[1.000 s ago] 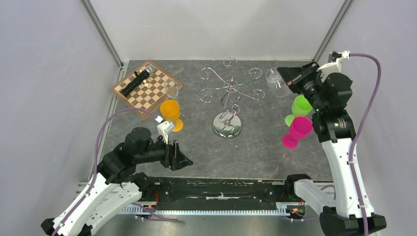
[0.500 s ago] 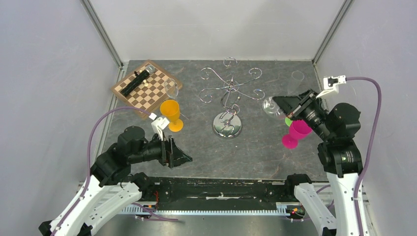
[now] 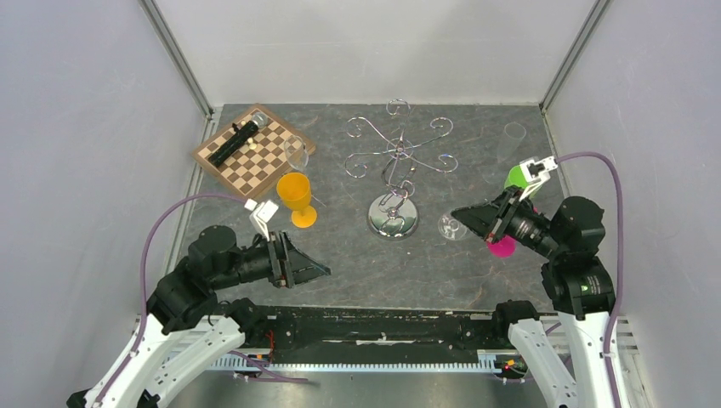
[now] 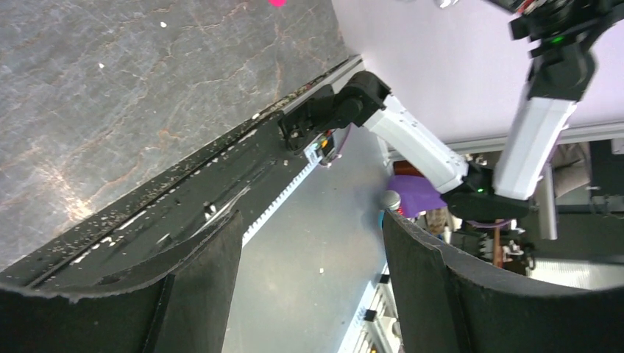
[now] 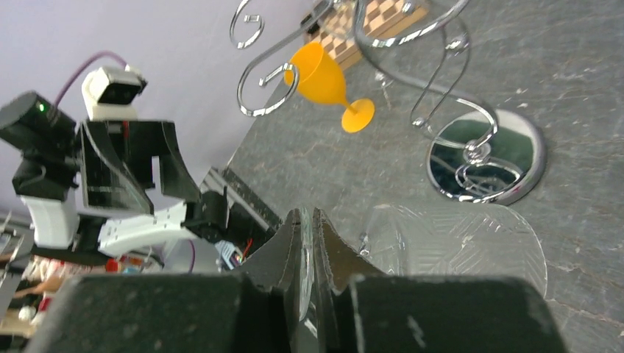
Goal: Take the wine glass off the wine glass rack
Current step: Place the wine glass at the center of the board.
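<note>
The chrome wine glass rack (image 3: pixel 397 153) stands mid-table on its round domed base (image 3: pixel 393 216); nothing hangs from its scroll arms. My right gripper (image 3: pixel 468 218) is shut on a clear wine glass (image 3: pixel 451 226), pinching its thin foot, with the bowl hanging upside down just right of the base. In the right wrist view the gripper (image 5: pixel 308 220) grips the glass foot edge-on, the bowl (image 5: pixel 456 243) is in front of it and the rack base (image 5: pixel 486 158) beyond. My left gripper (image 3: pixel 319 270) is open and empty near the front edge; the left wrist view (image 4: pixel 309 228) shows nothing between its fingers.
A chessboard (image 3: pixel 253 153) with a black object lies back left, a clear glass (image 3: pixel 297 153) beside it. An orange goblet (image 3: pixel 296 197) stands left of the rack. A green cup (image 3: pixel 516 177) and a pink cup (image 3: pixel 502 246) sit by my right arm. Another clear glass (image 3: pixel 514 130) stands back right.
My right gripper has carried the clear wine glass from the back right, beside the rack's arm, forward and down to just right of the rack base. My left arm rose slightly.
</note>
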Controlling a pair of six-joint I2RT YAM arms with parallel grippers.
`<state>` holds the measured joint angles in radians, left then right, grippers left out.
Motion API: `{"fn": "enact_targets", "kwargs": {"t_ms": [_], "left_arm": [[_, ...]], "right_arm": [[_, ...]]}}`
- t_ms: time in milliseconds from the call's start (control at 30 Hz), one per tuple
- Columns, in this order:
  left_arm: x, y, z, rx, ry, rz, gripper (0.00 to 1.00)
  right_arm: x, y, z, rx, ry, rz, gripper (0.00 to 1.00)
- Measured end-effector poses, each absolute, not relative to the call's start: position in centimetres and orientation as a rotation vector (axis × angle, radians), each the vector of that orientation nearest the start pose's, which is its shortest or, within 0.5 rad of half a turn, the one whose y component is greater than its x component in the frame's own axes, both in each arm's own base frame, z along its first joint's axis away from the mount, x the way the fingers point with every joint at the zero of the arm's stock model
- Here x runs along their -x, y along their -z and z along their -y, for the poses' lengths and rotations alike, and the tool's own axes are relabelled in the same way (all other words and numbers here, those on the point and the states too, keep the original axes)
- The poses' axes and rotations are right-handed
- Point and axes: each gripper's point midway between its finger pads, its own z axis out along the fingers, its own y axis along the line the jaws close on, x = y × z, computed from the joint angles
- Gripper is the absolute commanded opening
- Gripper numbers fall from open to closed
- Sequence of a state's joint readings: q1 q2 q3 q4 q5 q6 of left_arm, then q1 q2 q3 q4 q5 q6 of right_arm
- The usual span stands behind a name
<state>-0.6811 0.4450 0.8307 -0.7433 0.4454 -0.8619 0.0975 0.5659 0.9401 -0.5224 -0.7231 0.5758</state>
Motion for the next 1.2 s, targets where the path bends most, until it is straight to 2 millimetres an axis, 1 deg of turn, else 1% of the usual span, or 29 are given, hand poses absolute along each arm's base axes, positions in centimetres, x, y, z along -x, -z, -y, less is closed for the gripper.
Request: {"fn": "enact_targets", "kwargs": {"t_ms": [133,300,500,633,800,967,1033,1200], "left_arm": [[-7.2,-28.0,19.4,-0.055,1.459,-2.161,0.76],[-6.9,-27.8,19.1,0.063,1.521,-2.151,0.75],[-6.6,-27.7,18.9,0.167,1.594,-2.13,0.75],[-6.5,-27.5,18.8,0.217,1.617,-2.122,0.75],[-6.6,-26.8,18.7,0.263,1.63,-2.125,0.75],[-6.5,-26.7,18.7,0.288,1.644,-2.121,0.75],[-6.5,-26.7,18.6,0.296,1.648,-2.12,0.75],[-6.3,-26.9,18.4,0.323,1.671,-2.1,0.74]], "right_arm": [[-16.1,-32.4,-16.0,0.223,-1.156,-1.817,0.0],[-15.1,-30.8,-17.2,0.326,-1.216,-1.816,0.0],[-14.1,-29.9,-18.5,0.45,-1.274,-1.789,0.0],[-13.8,-29.6,-19.6,0.522,-1.315,-1.749,0.0],[-13.0,-29.0,-22.1,0.631,-1.38,-1.742,0.0],[-10.9,-28.6,-25.7,0.774,-1.425,-1.704,0.0],[-10.0,-28.5,-27.0,0.826,-1.427,-1.665,0.0],[-8.3,-28.1,-29.3,0.896,-1.42,-1.552,0.0]]}}
